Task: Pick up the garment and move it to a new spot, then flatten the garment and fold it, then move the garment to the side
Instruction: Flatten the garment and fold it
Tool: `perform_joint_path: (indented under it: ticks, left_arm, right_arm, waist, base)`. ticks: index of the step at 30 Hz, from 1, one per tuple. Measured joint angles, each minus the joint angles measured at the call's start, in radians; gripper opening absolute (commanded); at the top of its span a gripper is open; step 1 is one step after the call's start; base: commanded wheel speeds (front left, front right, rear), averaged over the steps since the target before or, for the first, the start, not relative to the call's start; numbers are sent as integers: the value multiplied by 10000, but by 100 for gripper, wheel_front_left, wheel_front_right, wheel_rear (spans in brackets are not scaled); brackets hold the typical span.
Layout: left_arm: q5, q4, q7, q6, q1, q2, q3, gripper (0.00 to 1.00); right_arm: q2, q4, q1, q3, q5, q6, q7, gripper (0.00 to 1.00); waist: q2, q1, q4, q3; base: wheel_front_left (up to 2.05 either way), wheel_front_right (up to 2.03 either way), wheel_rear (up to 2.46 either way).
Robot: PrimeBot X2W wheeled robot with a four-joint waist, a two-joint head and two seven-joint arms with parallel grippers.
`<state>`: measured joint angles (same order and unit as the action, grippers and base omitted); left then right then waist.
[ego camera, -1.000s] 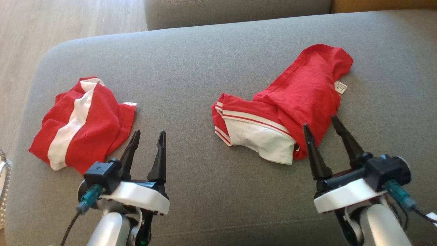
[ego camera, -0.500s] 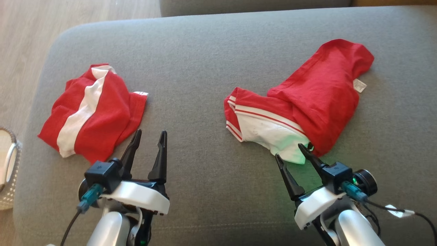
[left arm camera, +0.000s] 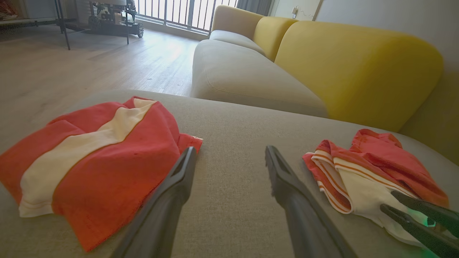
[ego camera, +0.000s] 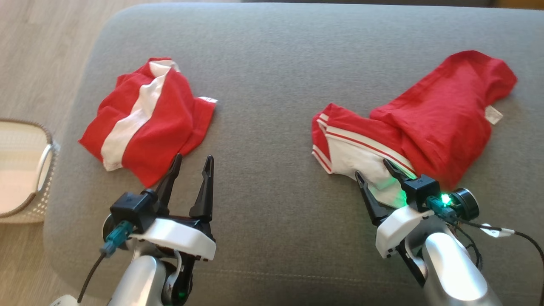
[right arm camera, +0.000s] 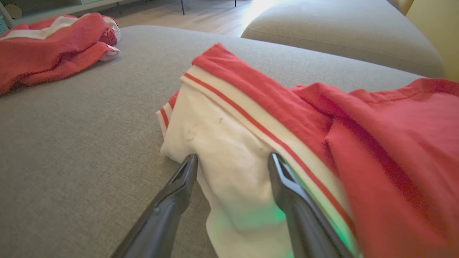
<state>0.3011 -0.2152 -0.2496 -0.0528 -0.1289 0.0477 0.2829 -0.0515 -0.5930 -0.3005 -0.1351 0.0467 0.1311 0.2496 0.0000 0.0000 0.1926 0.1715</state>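
Garment (ego camera: 425, 123), crumpled red and white, lies on the right of the grey sofa cushion (ego camera: 272, 63); its white tag (ego camera: 494, 114) is too small to read. Right end effector (ego camera: 372, 167) has its fingers parted over the garment's white edge. Left end effector (ego camera: 194, 157), fingers also spread, hovers beside a second red-and-white shirt (ego camera: 148, 119).

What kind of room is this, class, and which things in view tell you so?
Most likely a home living room: a grey sofa seat, a yellow sofa back and wooden floor.
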Motion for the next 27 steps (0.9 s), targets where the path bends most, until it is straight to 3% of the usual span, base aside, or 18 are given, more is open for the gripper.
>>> perform_joint_path:
  ticks: [1,2,3,9,17,23,27]
  left_arm:
    - [2,0,0,0,0,0,0,100]
    - [12,-2,0,0,0,0,-2,100]
    - [12,-4,0,0,0,0,-4,100]
    - [15,-63,0,2,1,0,-25,100]
    - [155,-86,0,88,18,-2,157,100]
    - [332,-128,0,182,134,-2,443,100]
    - [637,-119,0,301,282,-2,761,100]
  right_arm:
    - [0,-161,-70,36,27,0,4,98]
    - [-2,-357,-142,61,104,0,4,15]
    - [-2,-485,-197,109,184,0,4,0]
    - [-4,31,-266,598,150,0,4,0]
    - [0,757,-490,1187,-765,0,4,0]
    - [-148,573,-2442,2063,-742,-2,-100,0]
    - [-970,117,-4808,2529,-326,0,-221,0]
  waist:
    - [0,0,73,27]
    - [0,0,146,52]
    - [0,0,206,69]
    - [0,0,300,-22]
    - [0,0,100,-452]
    - [0,0,-59,-943]
    - [0,0,65,-1239]
  base:
    - [0,0,0]
    - [0,0,0]
    - [0,0,0]
    - [0,0,0]
    - [0,0,0]
    - [0,0,0]
    - [0,0,0]
